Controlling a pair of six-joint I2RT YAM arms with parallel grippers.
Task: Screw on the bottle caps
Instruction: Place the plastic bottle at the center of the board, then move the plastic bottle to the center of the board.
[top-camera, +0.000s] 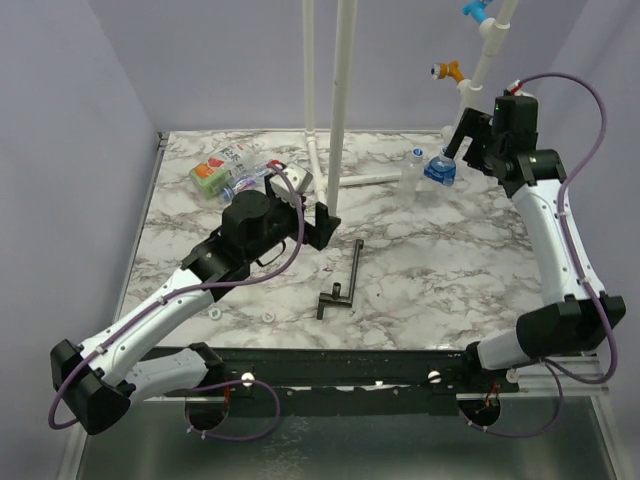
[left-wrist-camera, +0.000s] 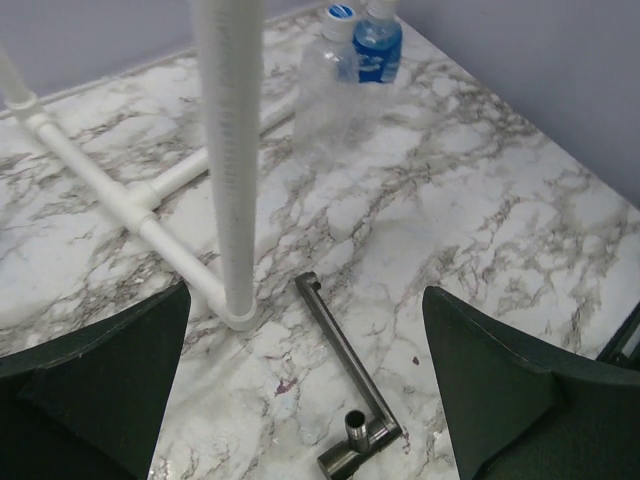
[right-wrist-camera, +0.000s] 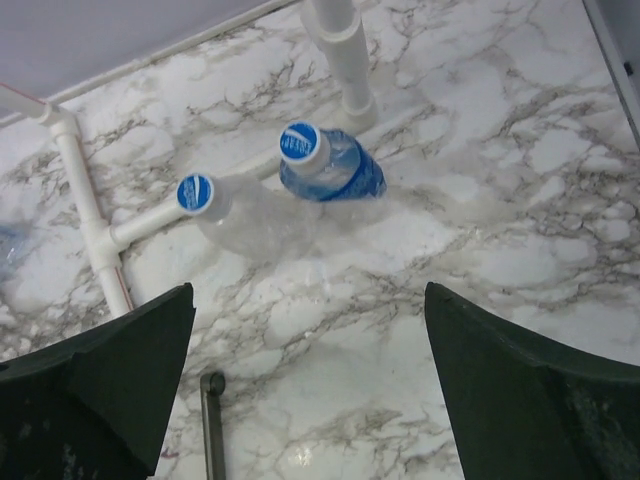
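On the table (top-camera: 450, 250), our left fingers (top-camera: 325, 228) hang spread and empty near the centre. Our right fingers (top-camera: 462, 135), likewise spread and empty, hover at the 1 o'clock corner just above two upright bottles (top-camera: 440, 170) that already wear blue caps (right-wrist-camera: 300, 143). The lying bottles (top-camera: 240, 178) sit at 10 o'clock from the left fingers, long axes roughly along the 9-to-3 line, well apart from the right arm. Two loose caps (top-camera: 268, 318) lie at 7 o'clock from the left fingers, near the front edge. We judge the left arm nearer to both, so the next pick should fall to it.
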